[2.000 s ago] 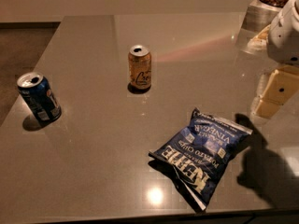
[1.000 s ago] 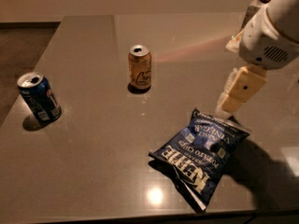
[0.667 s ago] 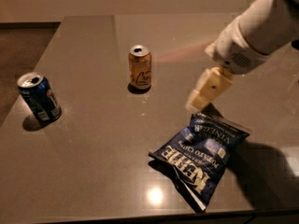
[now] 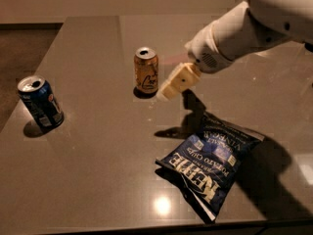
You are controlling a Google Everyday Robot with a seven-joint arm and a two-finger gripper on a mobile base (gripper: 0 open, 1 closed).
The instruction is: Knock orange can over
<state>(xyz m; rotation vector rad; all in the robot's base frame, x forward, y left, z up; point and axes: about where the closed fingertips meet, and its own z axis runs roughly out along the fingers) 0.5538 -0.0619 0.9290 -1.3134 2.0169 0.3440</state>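
The orange can [image 4: 146, 70] stands upright near the middle of the grey table [image 4: 98, 146], with dark script on its side and a silver top. My gripper [image 4: 168, 90] reaches in from the upper right on a white arm. Its cream-coloured tip sits just right of the can's lower half, very close to it, above the table.
A blue can with a white label [image 4: 40, 102] stands upright at the left side of the table. A dark blue bag of potato chips [image 4: 208, 163] lies flat at the front right, below the arm. The table's front edge runs along the bottom.
My arm has swung from the far right across the table to the left, over the chip bag, and its tip now sits next to the orange can. The cans and the bag have not moved.
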